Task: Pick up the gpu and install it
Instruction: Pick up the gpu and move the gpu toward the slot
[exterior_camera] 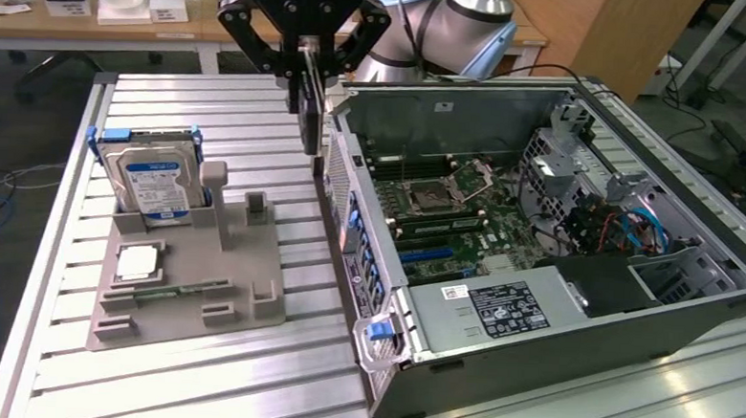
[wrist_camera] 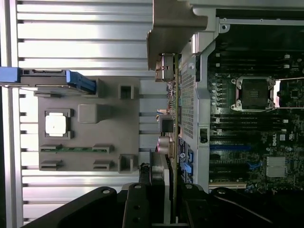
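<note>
Pincer (exterior_camera: 311, 60) grips gpu (exterior_camera: 309, 119) edge-on, hanging beside case wall (exterior_camera: 347, 217).

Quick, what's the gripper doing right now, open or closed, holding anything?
Gripper: closed on the gpu, which hangs on edge beside the open computer case.

We count one gripper (exterior_camera: 307, 67), with one gpu (exterior_camera: 309, 119) clamped in it and hanging below. To one side of the gripper we count one holder (exterior_camera: 258, 260) carrying one hard drive (exterior_camera: 155, 183), one processor chip (exterior_camera: 137, 262) and one memory stick (exterior_camera: 170, 290). To its other side we count one open case (exterior_camera: 557, 358).
</note>
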Robot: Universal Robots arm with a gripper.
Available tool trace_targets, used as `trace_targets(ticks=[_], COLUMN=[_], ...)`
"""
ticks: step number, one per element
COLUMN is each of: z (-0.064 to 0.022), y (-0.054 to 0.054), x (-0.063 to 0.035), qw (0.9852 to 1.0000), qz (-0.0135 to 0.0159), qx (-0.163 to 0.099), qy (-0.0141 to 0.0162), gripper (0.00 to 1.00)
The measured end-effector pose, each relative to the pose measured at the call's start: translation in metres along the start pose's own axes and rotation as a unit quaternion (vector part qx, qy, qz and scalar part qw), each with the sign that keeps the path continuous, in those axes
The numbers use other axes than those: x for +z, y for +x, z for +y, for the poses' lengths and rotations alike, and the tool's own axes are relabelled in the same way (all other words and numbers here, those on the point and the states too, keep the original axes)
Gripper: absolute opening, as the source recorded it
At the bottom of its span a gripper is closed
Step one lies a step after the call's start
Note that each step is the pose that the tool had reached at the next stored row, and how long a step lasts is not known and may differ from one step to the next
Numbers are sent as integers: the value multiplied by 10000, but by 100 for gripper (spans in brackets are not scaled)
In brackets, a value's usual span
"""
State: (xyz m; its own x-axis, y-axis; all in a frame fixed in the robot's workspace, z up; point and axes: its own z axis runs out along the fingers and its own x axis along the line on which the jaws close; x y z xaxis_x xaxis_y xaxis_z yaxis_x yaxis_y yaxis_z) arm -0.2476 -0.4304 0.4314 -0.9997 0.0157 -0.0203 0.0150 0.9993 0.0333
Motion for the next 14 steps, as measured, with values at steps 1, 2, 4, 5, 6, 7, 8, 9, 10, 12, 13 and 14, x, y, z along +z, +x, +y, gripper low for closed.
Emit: trace_targets(ticks=[1,2,4,5,6,7,8,9,10,12,13,14], z=[0,0,1,1,1,1,2,2,2,3,3,3], y=[-15,-29,-57,-77,-98,-118,-138,-158,-176,-215,-231,-248], x=[0,0,1,1,2,2,2,3,4,5,5,5], qw=[10000,10000,10000,10000,10000,10000,10000,10000,10000,10000,10000,10000], qz=[0,0,0,0,0,0,0,0,0,0,0,0], qx=[0,0,0,0,0,0,0,0,0,0,0,0], qy=[0,0,0,0,0,0,0,0,0,0,0,0], gripper=[28,28,28,28,28,28,28,28,28,28,28,28])
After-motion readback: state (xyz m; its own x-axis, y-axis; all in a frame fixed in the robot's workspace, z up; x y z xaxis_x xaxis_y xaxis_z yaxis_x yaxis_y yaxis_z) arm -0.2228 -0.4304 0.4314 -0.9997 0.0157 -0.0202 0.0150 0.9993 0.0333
